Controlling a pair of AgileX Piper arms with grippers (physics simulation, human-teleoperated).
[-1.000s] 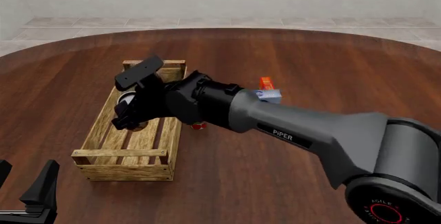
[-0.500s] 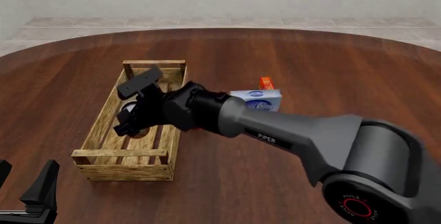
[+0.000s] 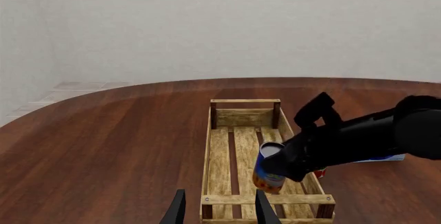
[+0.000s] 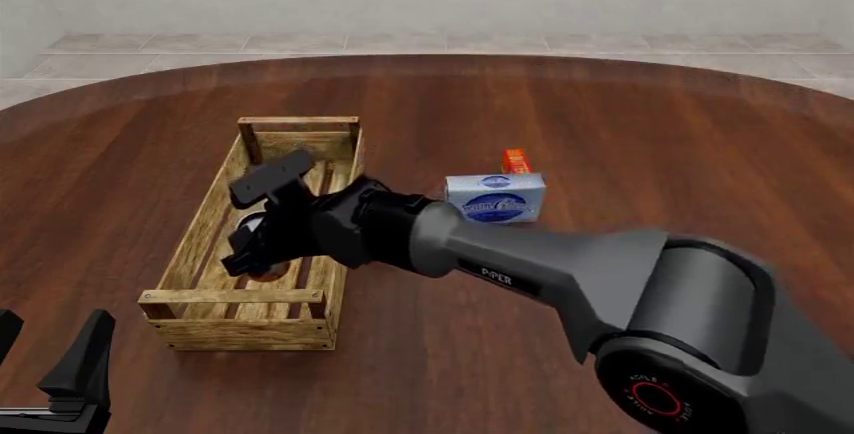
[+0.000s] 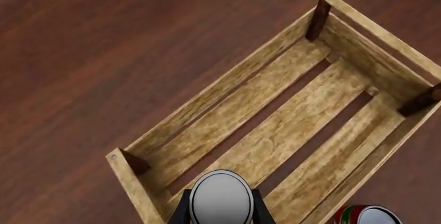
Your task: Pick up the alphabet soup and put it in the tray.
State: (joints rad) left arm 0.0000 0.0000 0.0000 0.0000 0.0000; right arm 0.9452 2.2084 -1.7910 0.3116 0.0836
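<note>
The right gripper [image 4: 254, 244] is clamped on the soup can [image 3: 267, 168], holding it inside the tray [image 4: 200, 229]. The left gripper [image 3: 217, 209] sits open, well apart.

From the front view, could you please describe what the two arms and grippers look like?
The right arm has grey cylindrical links, white lettering, a red ring on its big joint and black wrist. The right gripper is black. The left gripper has matte black, wedge-shaped fingers.

Simulated room: round wooden table [image 4: 641, 134] (rendered), tiled floor [image 4: 427, 44].
</note>
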